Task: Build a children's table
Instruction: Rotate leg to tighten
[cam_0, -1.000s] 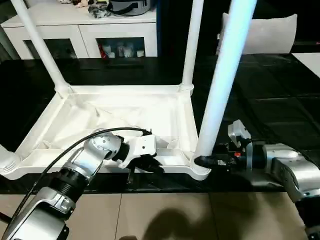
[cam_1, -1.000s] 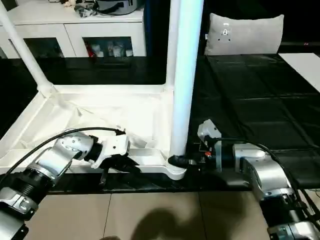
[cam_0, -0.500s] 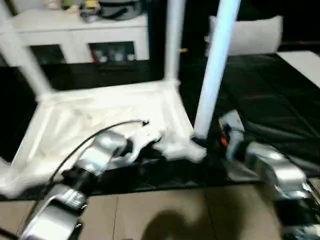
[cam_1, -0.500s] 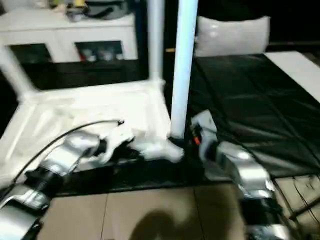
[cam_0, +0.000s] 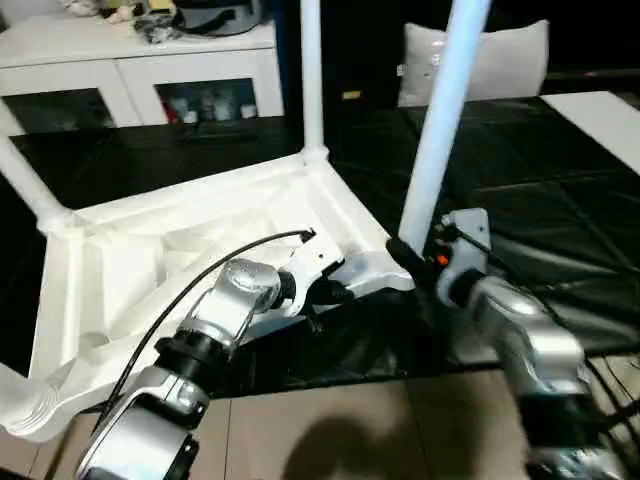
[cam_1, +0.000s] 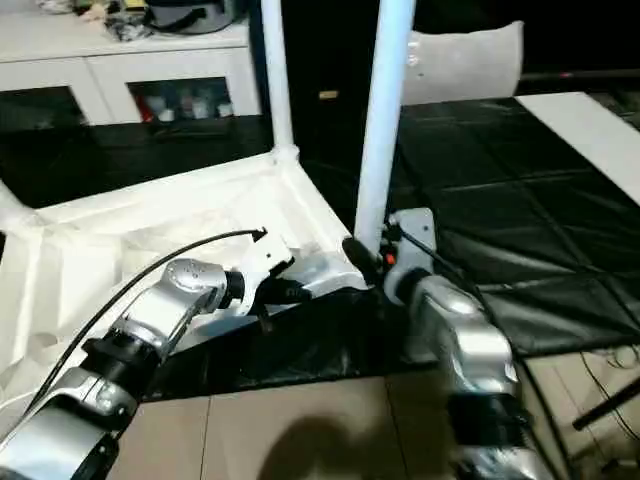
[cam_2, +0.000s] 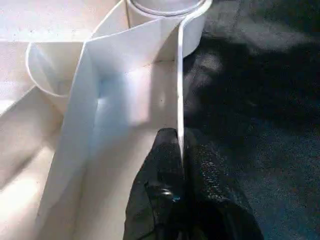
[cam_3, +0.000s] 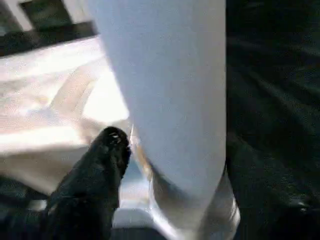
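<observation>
The children's table (cam_0: 200, 240) lies upside down on the black mat (cam_0: 520, 200) ahead of me, ribbed underside up, its legs standing in the corner sockets. My left gripper (cam_2: 180, 165) has its jaws closed narrow on the thin upright rim wall of the top, one finger on each side, close to the corner socket at about 1 o'clock from my chest. My right gripper (cam_0: 412, 262) sits at the foot of the near leg (cam_0: 440, 120) where it enters that socket; one black finger (cam_3: 107, 150) lies against the leg, and its jaws stand partly open.

I judge the thing light and hollow, moulded white plastic: smooth and rather slippery on the round tapered legs, stiffer where ribs cross the underside. The rim is a thin flat flange, easy to pinch but likely to flex if I pull hard. The legs give long leverage, so a push high up would tip the whole top; low, beside the socket, is the better hold. A white cabinet (cam_0: 130, 70) and a pillow (cam_0: 490, 60) sit beyond, at 11 and 1 o'clock.
</observation>
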